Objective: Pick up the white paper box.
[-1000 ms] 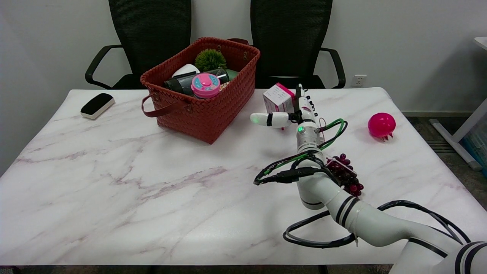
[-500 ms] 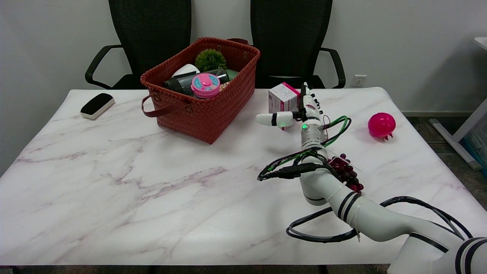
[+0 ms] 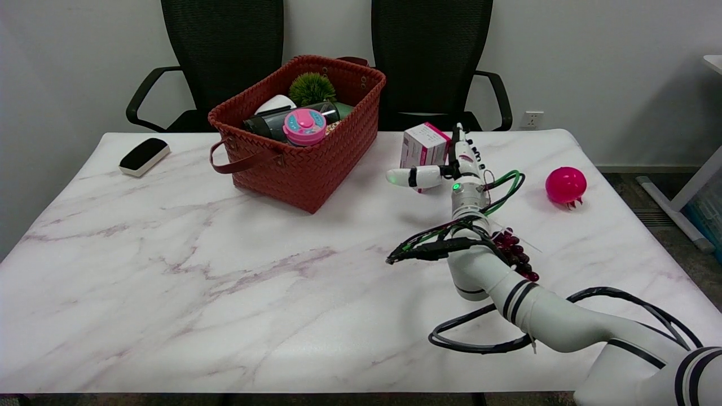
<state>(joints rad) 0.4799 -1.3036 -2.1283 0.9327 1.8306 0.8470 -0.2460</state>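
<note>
**Ana:** Robot hand (image 3: pixel 445 163) first: is it gripping the white paper box (image 3: pixel 424 148) or only lying alongside it?

**Ben:** I am reading it as gripping, though only as a judgement. The box is sitting between the upright fingers (image 3: pixel 463 149) on its right face and the thumb, which is reaching leftward across its lower front. The palm side is facing away from the camera, so I cannot tell how much of the box is really being pressed.

**Ana:** Where is the box lying?

**Ben:** At the far side of the marble surface (image 3: pixel 225 270), right of the red woven basket (image 3: pixel 299 158) and apart from it. It is looking tilted, pink top edge leaning, and whether its bottom is touching the surface is hidden by the thumb.

**Ana:** Why is the arm approaching that way?

**Ben:** The right arm (image 3: pixel 507 293) is reaching in from the lower right, forearm stretching away from the camera, wrist turned so the hand is standing edge-on. That is probably letting the fingers clasp the box's narrow sides without brushing the basket.

**Ana:** Anything close by?

**Ben:** Purple grapes (image 3: pixel 516 254) are lying under the forearm; a pink ball (image 3: pixel 566 185) is resting well to the right.
</note>
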